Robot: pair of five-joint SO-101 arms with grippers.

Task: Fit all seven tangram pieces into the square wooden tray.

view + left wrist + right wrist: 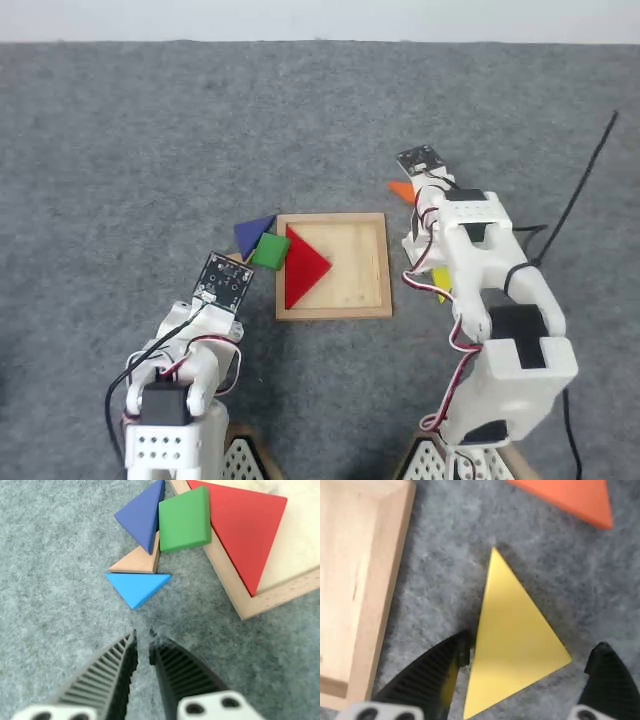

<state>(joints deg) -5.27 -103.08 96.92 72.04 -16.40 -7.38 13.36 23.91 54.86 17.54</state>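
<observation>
- The square wooden tray (380,265) lies between the two arms. Only the red triangle (305,265) is inside it, against its left side, so six pieces are still out on the grey mat (150,150).
- The step in hand looks like the right arm's pick of the yellow triangle (512,640), which lies flat on the mat just beside the tray's right rim.
- To do it well, I would square the grip first. One finger (445,665) is at a long edge, but the other stands off past a corner, and closing on a corner would likely spin the piece.
- The fingers should go right down to the mat, since the piece is thin, and it should be lifted clear of the rim before it crosses.
- The orange piece (570,495) lies near, beyond the yellow one, and should not be nudged.
- The right arm stretches forward along the tray's right side with its wrist bent down. The right gripper (532,647) is low over the yellow triangle, jaws wide and holding nothing.
- The left arm is folded back short of the tray's near left corner. The left gripper (142,637) points at the light blue triangle (137,587), jaws narrowed to a slit and empty.
- Beyond the light blue triangle lie the tan triangle (137,562), the dark blue triangle (142,515) and the green square (184,519). The green square is at the tray's left rim, touching the red triangle.
</observation>
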